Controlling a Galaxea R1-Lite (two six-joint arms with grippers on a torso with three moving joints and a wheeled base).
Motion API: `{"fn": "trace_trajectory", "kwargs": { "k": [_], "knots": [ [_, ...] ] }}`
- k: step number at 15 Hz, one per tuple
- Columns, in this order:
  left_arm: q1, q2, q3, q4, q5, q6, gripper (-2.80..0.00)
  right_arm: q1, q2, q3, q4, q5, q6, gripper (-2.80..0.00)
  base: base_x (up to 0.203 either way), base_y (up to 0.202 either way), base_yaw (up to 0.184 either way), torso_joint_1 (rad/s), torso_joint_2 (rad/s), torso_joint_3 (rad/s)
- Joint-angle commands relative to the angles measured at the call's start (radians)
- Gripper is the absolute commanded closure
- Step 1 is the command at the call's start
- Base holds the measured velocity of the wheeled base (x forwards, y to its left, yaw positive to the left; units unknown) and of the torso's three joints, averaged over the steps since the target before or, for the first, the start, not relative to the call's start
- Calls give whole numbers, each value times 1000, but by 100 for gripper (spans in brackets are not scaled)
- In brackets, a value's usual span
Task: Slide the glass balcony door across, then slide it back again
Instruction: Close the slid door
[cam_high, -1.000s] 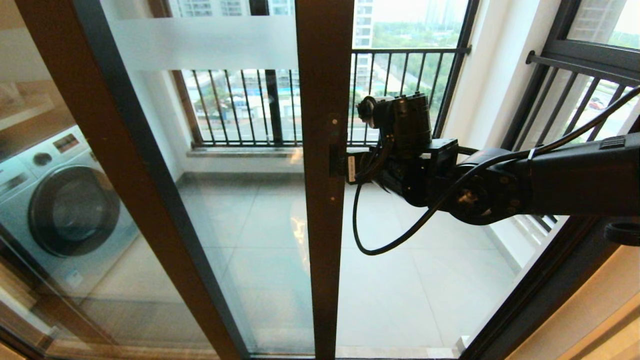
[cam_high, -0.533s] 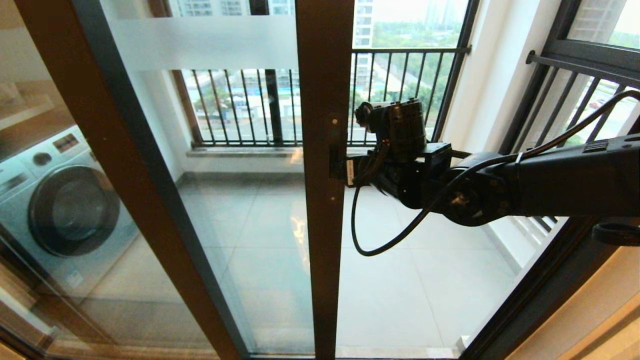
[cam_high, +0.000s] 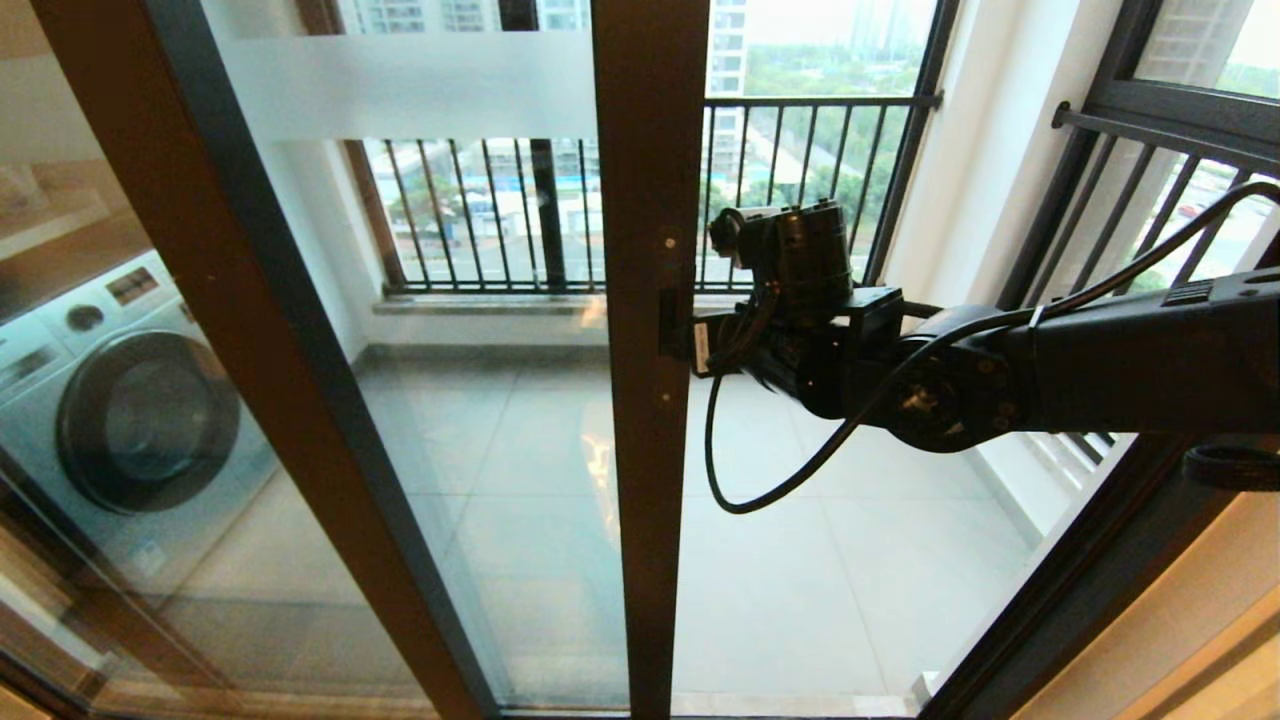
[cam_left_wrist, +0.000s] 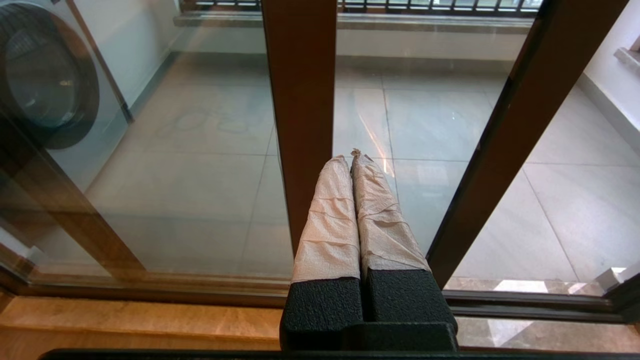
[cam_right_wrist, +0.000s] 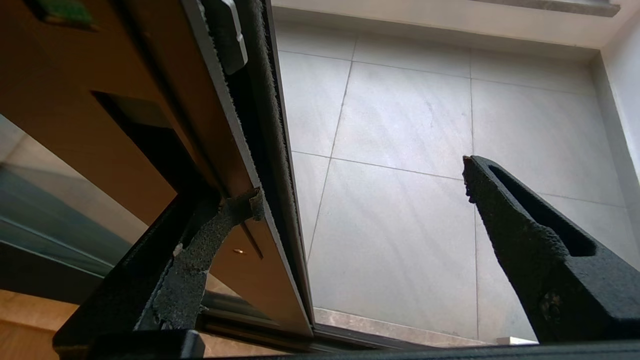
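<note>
Door: your glass balcony door (cam_high: 470, 330) stands partly slid across, its brown upright edge (cam_high: 650, 400) running down the middle of the head view, with the frosted band (cam_high: 410, 85) near the top of the glass.
Opening: to the right of that edge you have a clear gap onto the tiled balcony floor (cam_high: 800, 580), bounded on the far side by the dark door frame (cam_high: 1060, 600).
Right gripper: your right gripper (cam_high: 690, 335) sits at the door's edge at the lock plate (cam_high: 672, 322); its fingers are spread wide, one finger (cam_right_wrist: 200, 250) against the door's brown face, the other finger (cam_right_wrist: 525, 240) out in the gap, touching nothing.
Left gripper: your left gripper (cam_left_wrist: 352, 155) hangs low before the door's bottom rail, taped fingers pressed together with nothing between them.
Beyond the glass: a washing machine (cam_high: 120, 420) stands at the left, black railing (cam_high: 800, 190) at the back.
</note>
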Motion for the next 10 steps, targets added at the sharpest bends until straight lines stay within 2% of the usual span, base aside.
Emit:
{"fn": "trace_trajectory", "kwargs": {
  "k": [1, 10],
  "knots": [
    [0, 0, 0, 1, 0, 0, 0, -11, 1, -1, -1, -5, -7, -280, 0, 0, 0, 0, 0, 0],
    [0, 1, 0, 1, -1, 0, 0, -34, 7, -2, -1, -5, -23, -280, 0, 0, 0, 0, 0, 0]
  ]
}}
